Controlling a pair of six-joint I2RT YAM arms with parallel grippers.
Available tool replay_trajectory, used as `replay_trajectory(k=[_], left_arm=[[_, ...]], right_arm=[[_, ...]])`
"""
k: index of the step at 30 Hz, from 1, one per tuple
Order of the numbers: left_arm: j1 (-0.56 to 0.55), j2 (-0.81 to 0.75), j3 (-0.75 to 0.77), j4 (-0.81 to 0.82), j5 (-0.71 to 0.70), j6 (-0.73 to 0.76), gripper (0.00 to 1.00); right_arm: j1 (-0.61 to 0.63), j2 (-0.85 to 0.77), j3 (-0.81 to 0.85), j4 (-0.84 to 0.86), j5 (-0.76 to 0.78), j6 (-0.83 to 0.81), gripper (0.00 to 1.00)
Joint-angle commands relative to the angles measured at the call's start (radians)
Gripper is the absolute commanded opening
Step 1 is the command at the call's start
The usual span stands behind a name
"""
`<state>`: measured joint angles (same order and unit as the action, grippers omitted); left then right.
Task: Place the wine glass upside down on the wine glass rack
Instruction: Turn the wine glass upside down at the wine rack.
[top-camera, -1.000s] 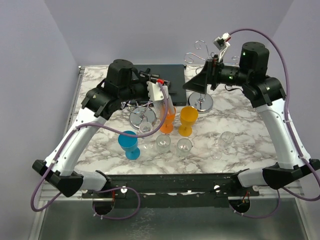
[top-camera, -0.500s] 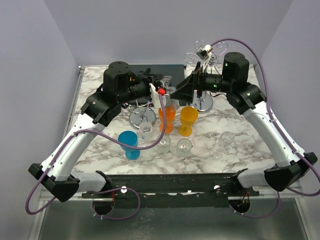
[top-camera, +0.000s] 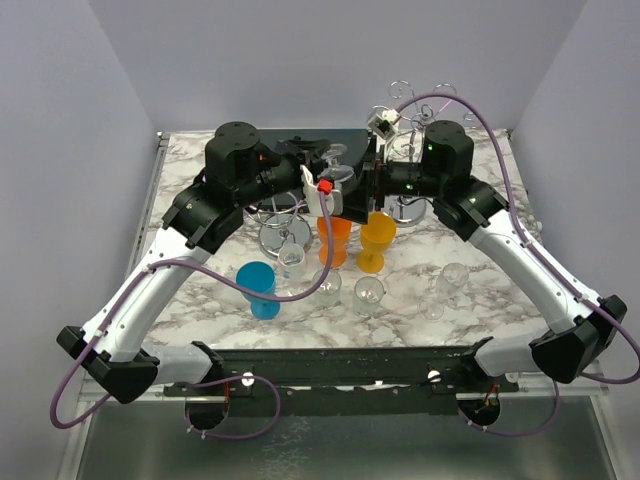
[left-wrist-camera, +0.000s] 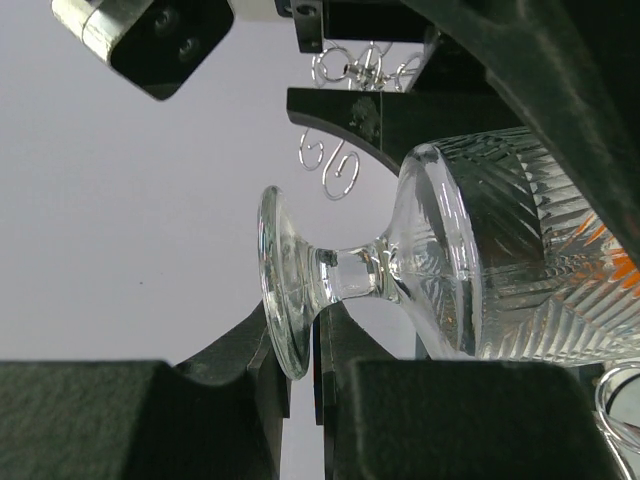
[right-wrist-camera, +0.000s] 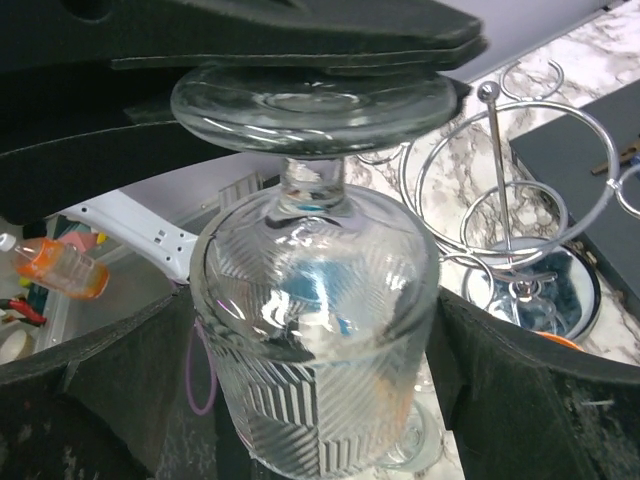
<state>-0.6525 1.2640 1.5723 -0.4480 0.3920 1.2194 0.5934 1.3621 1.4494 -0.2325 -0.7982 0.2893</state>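
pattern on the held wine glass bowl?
Clear wine glass bowl with cut herringbone ribbing; right wrist view shows it best.

High overview; close wrist views, apparently sharing the wine glass (left-wrist-camera: 470, 250)

Count, all views:
- Robot arms (top-camera: 160, 275): 2.
- Wire racks (top-camera: 405, 205): 2, each on a round base. One has curled hooks at the top, the other has ring loops.
- Blue goblet (top-camera: 258, 285): 1.
- Orange glasses (top-camera: 378, 240): 2.
- Clear glasses (top-camera: 368, 292): 5 in total. 4 stand on the table, though the one nearest the right front is faint in the overhead view, so that count is less certain. The 5th is the ribbed wine glass (left-wrist-camera: 450, 250), held off the surface.
- Stemmed glasses, all colours: 8.
- Dark flat mat (top-camera: 347, 140): 1.
- Marble table (top-camera: 480, 240): 1.
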Motion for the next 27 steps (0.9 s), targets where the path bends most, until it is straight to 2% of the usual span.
replay_trajectory(k=[1, 5, 13, 16, 19, 21, 24, 27], left_arm=[[-0.009, -0.028, -0.006, 0.1, 0.005, 0.042, 0.0], [-0.011, -0.044, -0.032, 0.11, 0.006, 0.07, 0.0], [-0.011, -0.066, -0.051, 0.135, 0.007, 0.101, 0.0], [-0.011, -0.078, -0.068, 0.157, 0.01, 0.111, 0.0], [-0.011, -0.084, -0.077, 0.173, 0.01, 0.104, 0.0], [-0.011, -0.088, -0.086, 0.178, 0.01, 0.103, 0.0], [-0.011, -0.09, -0.094, 0.19, 0.007, 0.097, 0.0], [-0.012, -0.087, -0.088, 0.201, 0.005, 0.08, 0.0]], right_arm=[[0.016, 0.002, -0.03, 0.101, 0.025, -0.011, 1.0], [0.015, -0.015, -0.065, 0.173, 0.034, 0.014, 0.96], [0.016, -0.024, -0.105, 0.177, 0.042, 0.023, 0.88], [0.016, -0.033, -0.113, 0.18, 0.054, 0.024, 0.89], [0.016, -0.055, -0.136, 0.202, 0.09, 0.025, 0.93], [0.015, -0.069, -0.149, 0.223, 0.11, 0.031, 0.92], [0.015, -0.073, -0.156, 0.291, 0.122, 0.047, 0.81], [0.016, -0.065, -0.159, 0.318, 0.112, 0.059, 0.61]])
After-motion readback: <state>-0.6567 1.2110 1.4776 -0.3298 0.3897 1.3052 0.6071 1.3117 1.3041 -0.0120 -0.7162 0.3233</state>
